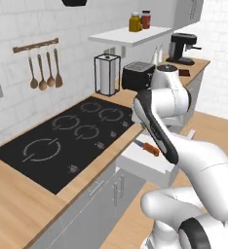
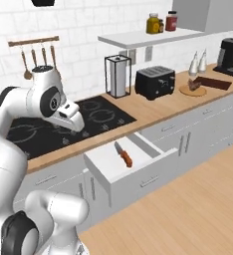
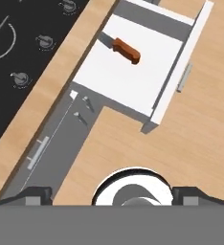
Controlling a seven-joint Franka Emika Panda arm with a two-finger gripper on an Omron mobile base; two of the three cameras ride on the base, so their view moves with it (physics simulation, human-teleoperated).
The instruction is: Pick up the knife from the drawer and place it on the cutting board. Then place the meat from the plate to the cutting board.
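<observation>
Knife (image 2: 122, 154) position is given against the drawer (image 2: 138, 172), which is pulled out from under the wooden counter (image 2: 153, 110) and stands open. The knife is seen lying flat on the drawer's white floor, alone, toward the back of the drawer, with its orange-red handle pointing toward the grey front panel and its silver-grey blade pointing back toward the counter edge. In the hand view the same knife (image 3: 122, 48) is seen slightly angled on the white floor, its blade tip near the drawer's inner rear corner, and the slim metal bar handle (image 3: 184, 78) is seen on the outside of the front panel.

Well apart from the drawer, far along the counter beyond the black toaster (image 2: 155, 82), the round light-brown plate (image 2: 186, 90) is seen with the dark meat (image 2: 194, 84) resting on it. The dark cutting board (image 2: 214, 82) lies just beside the plate, on the side away from the drawer.

The gripper (image 3: 112, 194) is held above the wooden floor (image 3: 181, 153) in front of the drawer, apart from the knife. Its two dark fingertips (image 3: 35, 194) stand at opposite sides of the hand view, so the jaws are spread wide and nothing is held between them.
</observation>
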